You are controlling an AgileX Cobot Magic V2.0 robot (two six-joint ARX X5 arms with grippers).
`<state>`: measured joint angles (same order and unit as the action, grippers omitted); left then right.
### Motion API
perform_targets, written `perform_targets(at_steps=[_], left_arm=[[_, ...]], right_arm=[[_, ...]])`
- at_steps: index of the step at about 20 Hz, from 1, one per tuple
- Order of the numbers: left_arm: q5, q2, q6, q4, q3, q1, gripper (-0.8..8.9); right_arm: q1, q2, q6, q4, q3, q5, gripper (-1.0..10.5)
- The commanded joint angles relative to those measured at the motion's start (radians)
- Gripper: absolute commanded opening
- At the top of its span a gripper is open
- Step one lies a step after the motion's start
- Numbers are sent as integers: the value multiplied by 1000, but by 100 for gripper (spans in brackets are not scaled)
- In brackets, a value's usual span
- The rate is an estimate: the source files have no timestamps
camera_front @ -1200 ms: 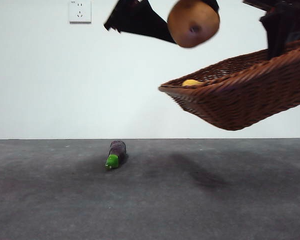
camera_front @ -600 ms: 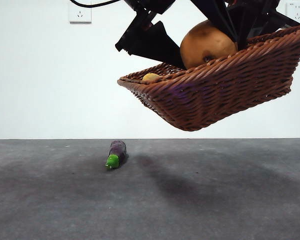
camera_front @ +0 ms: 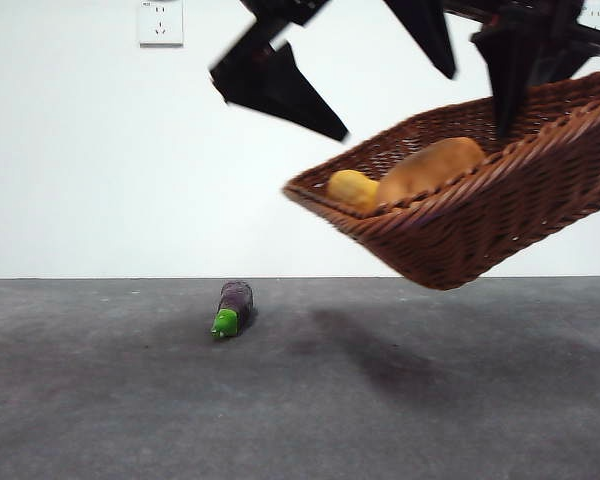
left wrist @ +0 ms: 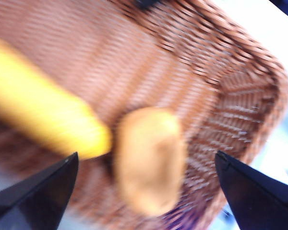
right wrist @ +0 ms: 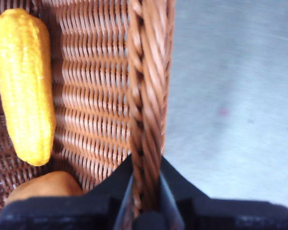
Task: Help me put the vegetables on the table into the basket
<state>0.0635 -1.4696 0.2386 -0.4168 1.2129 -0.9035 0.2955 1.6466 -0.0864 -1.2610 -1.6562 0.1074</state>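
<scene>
The wicker basket (camera_front: 480,220) hangs tilted in the air at the right, above the table (camera_front: 380,420). My right gripper (camera_front: 508,95) is shut on its braided rim (right wrist: 145,96). The yellow corn cob (camera_front: 352,188) and the brown potato (camera_front: 430,166) lie inside it, and both also show in the right wrist view, the corn (right wrist: 23,81) and the potato (right wrist: 43,186). My left gripper (camera_front: 395,105) is open and empty just above the basket, over the potato (left wrist: 151,158) and corn (left wrist: 43,115). The purple eggplant (camera_front: 232,305) lies on the table, left of the basket.
A white wall with a socket (camera_front: 160,22) stands behind the table. The basket casts a shadow on the table (camera_front: 380,350) to the right of the eggplant.
My left gripper carried the potato down into the basket, let it go and opened. The potato now lies beside the corn. The basket shifted and tilted; the eggplant stayed still.
</scene>
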Motion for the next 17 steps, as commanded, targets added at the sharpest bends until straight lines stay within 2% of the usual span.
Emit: perform_targets(at_steps=[1, 3, 5, 7, 11, 14, 17], left_arm=[[-126, 11, -34, -6, 1, 6, 480], [-208, 10, -31, -59, 1, 41, 480], [-209, -4, -32, -101, 1, 96, 480], [-168, -24, -32, -109, 1, 180, 480], [5, -119, -10, -77, 14, 371, 479], [84, -267, -9, -140, 136, 464, 479], [93, -433, -30, -227, 325, 495, 479]], right_arm=[[-60, 6, 12, -3, 8, 0, -17], [-116, 6, 26, -23, 8, 0, -17], [-167, 6, 46, -35, 8, 1, -17], [-205, 6, 58, -48, 8, 1, -17], [-229, 6, 73, -52, 8, 5, -17], [-230, 6, 77, -41, 8, 8, -17], [-230, 6, 78, -32, 8, 8, -17]])
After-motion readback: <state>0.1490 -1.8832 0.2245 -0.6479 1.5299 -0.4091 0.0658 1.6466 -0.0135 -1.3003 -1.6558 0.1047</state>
